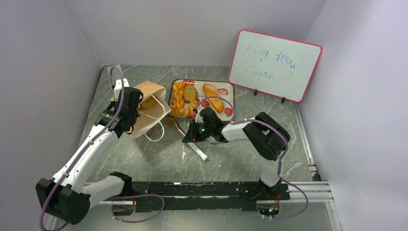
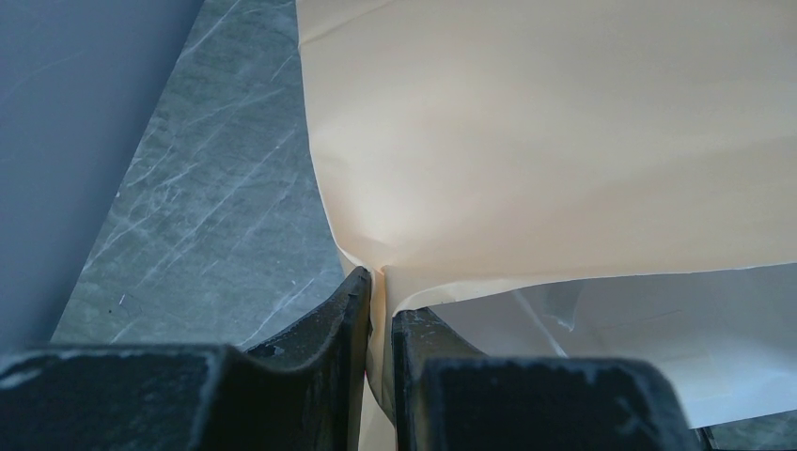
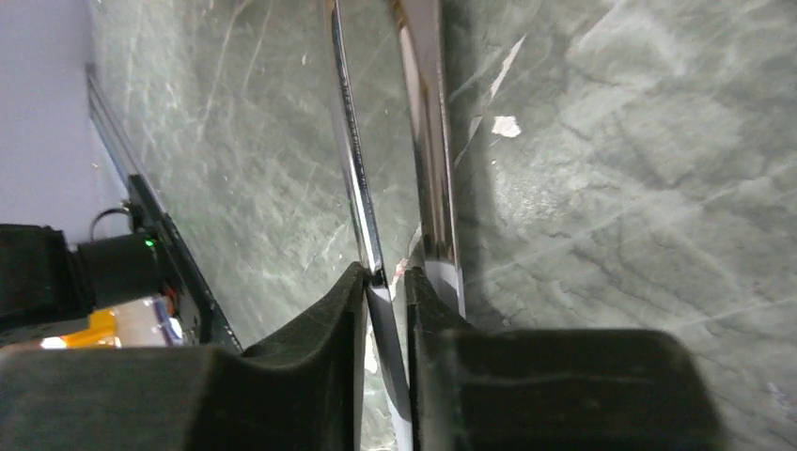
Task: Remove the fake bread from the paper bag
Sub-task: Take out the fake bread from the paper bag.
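The tan paper bag (image 1: 150, 118) lies tilted at the left, its mouth facing the front right, with white cord handles at its front. One golden bread piece (image 1: 148, 102) shows inside the mouth. My left gripper (image 1: 129, 114) is shut on the bag's left edge; in the left wrist view the fingertips (image 2: 380, 287) pinch a fold of the paper (image 2: 564, 141). Braided twists (image 1: 178, 100), a round brown slice (image 1: 190, 92) and an oblong loaf (image 1: 212, 103) lie on the strawberry-print tray (image 1: 230, 96). My right gripper (image 1: 193, 134) is shut on the silver tongs (image 3: 355, 178), low over the table.
The tongs (image 1: 174, 124) point toward the bag's front right. A pink-framed whiteboard (image 1: 274, 65) stands at the back right. Grey walls close in the left, back and right. A black rail (image 1: 207, 188) runs along the near edge.
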